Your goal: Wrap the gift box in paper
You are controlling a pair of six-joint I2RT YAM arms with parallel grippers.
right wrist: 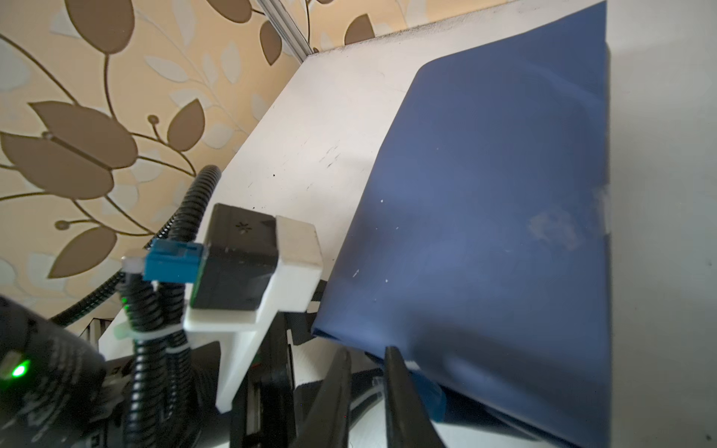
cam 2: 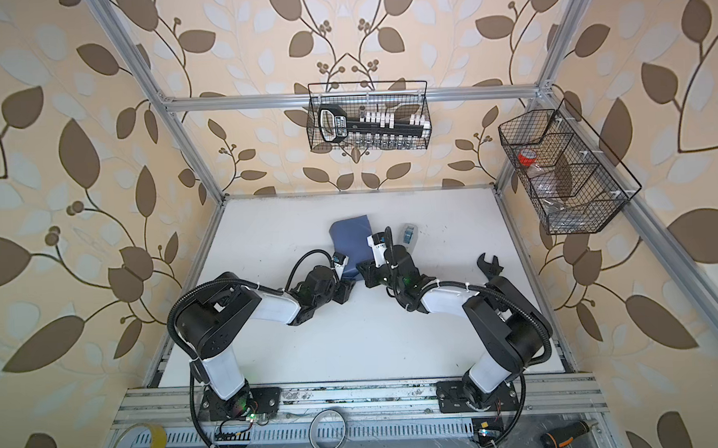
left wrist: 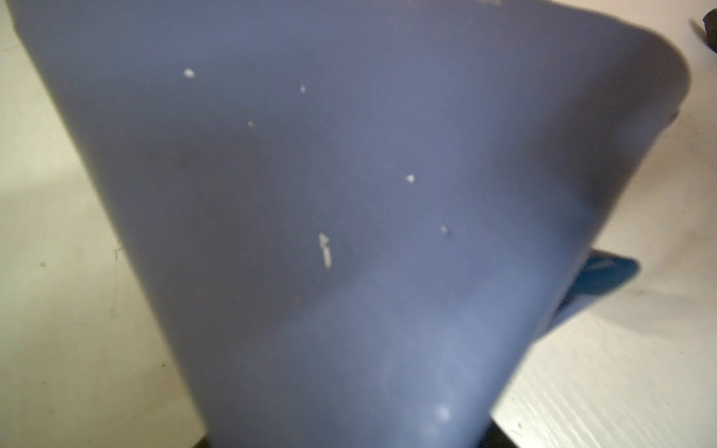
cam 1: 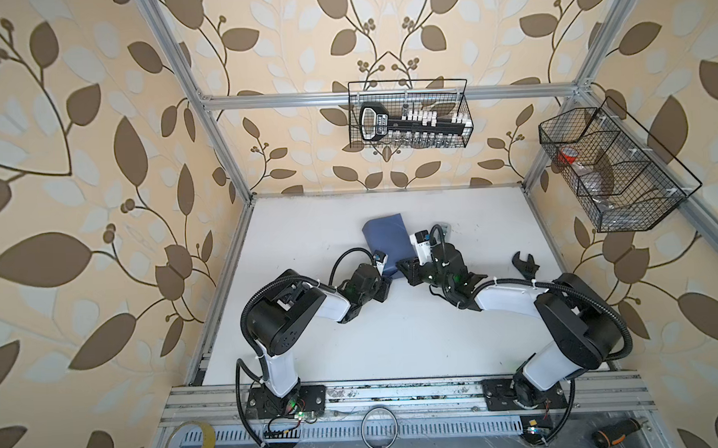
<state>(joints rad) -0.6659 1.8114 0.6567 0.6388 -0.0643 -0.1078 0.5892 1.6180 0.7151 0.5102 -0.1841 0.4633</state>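
The paper [cam 1: 385, 238] [cam 2: 352, 240] lies slate-blue side up in a folded bundle at the middle back of the white table. The gift box is hidden. My left gripper [cam 1: 387, 285] [cam 2: 349, 290] sits at the bundle's near edge. In the left wrist view the paper [left wrist: 329, 201] fills the picture and covers the jaws. My right gripper [right wrist: 368, 351] [cam 1: 405, 268] reaches the same near edge from the right. Its fingers [right wrist: 395, 388] stand a narrow gap apart, tips at the paper's [right wrist: 485, 194] edge, nothing visibly pinched. A lighter blue underside [right wrist: 430, 395] shows beneath.
A small grey tape dispenser [cam 2: 408, 233] stands behind the right wrist. A black wrench [cam 1: 525, 263] lies at the right. Wire baskets hang on the back rail [cam 1: 411, 114] and the right rail [cam 1: 613, 168]. A yellow tape roll [cam 1: 190, 444] and a screwdriver [cam 1: 616, 432] lie by the front rail.
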